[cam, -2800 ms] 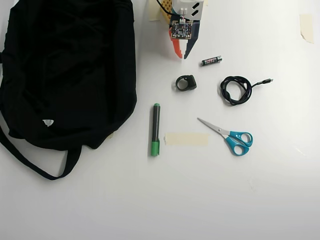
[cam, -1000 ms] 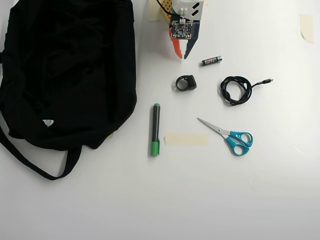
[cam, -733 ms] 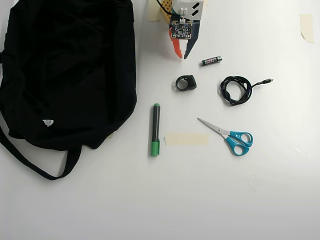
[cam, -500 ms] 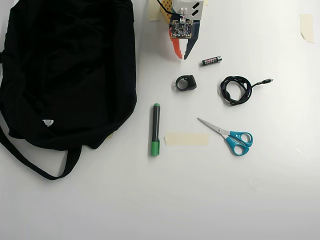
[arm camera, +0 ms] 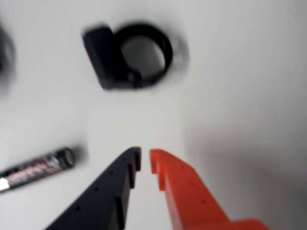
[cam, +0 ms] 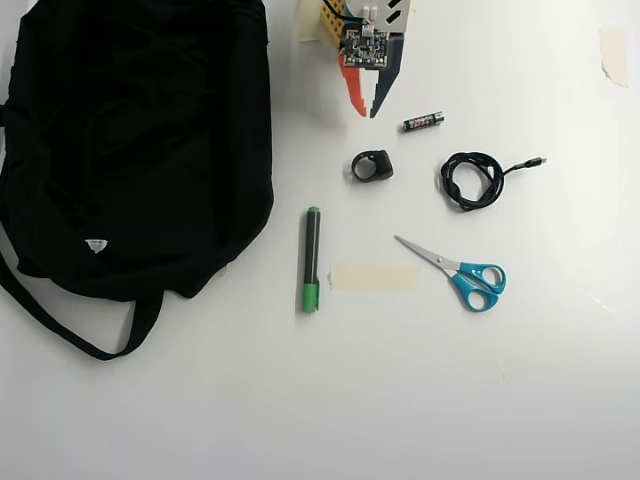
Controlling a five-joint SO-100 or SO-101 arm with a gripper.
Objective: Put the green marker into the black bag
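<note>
In the overhead view the green marker [cam: 311,258] lies on the white table with its green cap toward the bottom of the picture, just right of the black bag [cam: 140,140]. The bag fills the left side, with a small white label and a strap trailing toward the bottom. My gripper [cam: 367,113] is at the top middle, above the marker and apart from it. In the wrist view, the gripper [arm camera: 145,159] has a black and an orange finger almost together, with nothing between them. The marker and bag are out of the wrist view.
A small black ring-shaped clip [cam: 372,166] [arm camera: 127,56] lies just ahead of the gripper. An AAA battery [cam: 423,121] [arm camera: 38,168] lies beside it. A coiled black cable [cam: 470,180], blue-handled scissors [cam: 460,272] and a beige tape strip [cam: 373,279] lie to the right.
</note>
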